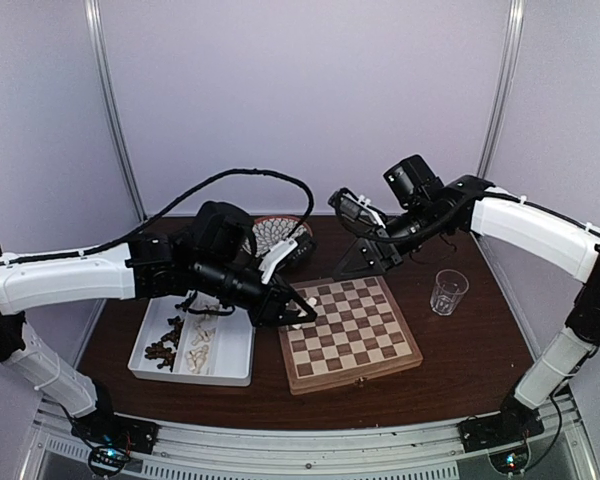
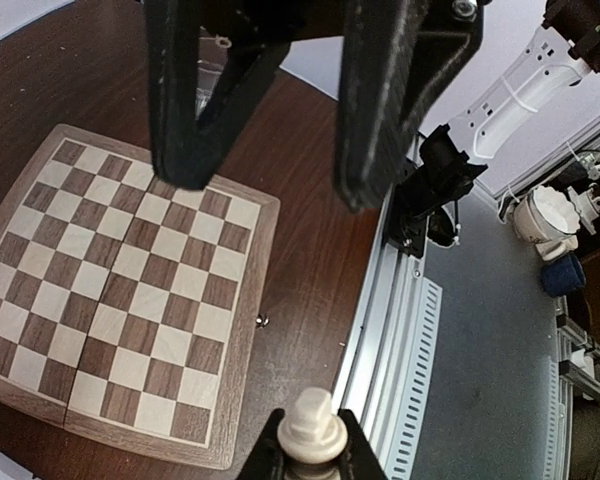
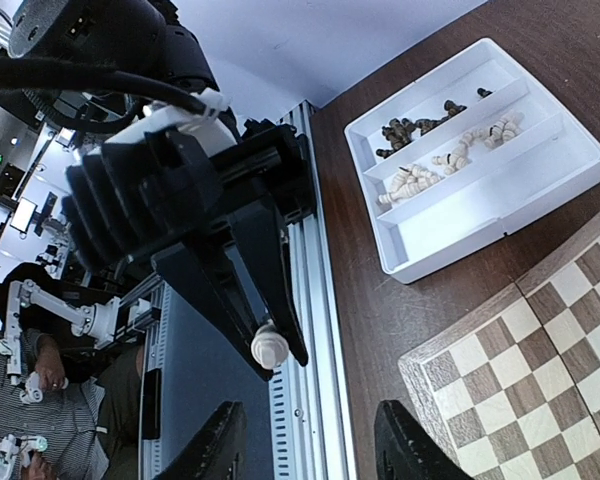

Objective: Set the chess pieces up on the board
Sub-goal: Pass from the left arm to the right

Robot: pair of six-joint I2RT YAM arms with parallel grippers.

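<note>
**Cream chessman held at the corner of the board**

The left gripper (image 1: 300,305) reaches in from the left of the brown surface (image 1: 480,330). Its fingers (image 2: 268,462) are drawn narrow and pinch a single cream piece (image 2: 313,430) by its sides, the rounded top showing between the tips. From above, the piece sits over the far left corner of the board (image 1: 352,335); it is held well clear of the wood. The left wrist camera looks past the piece and across the board's tan and brown squares.

The right gripper (image 3: 310,447) hangs beyond the board's far edge, well apart from the piece. Its fingers (image 3: 220,445) are spread wide with nothing between them, and they point towards the left arm.

A white tray (image 1: 195,378) lies on the surface just left of the board. The dark pieces (image 3: 410,127) are heaped in one of its compartments and the other cream pieces (image 3: 412,183) in the next. A drinking glass (image 1: 448,291) stands to the board's right, and a round patterned plate (image 1: 275,235) lies behind the left arm.
</note>
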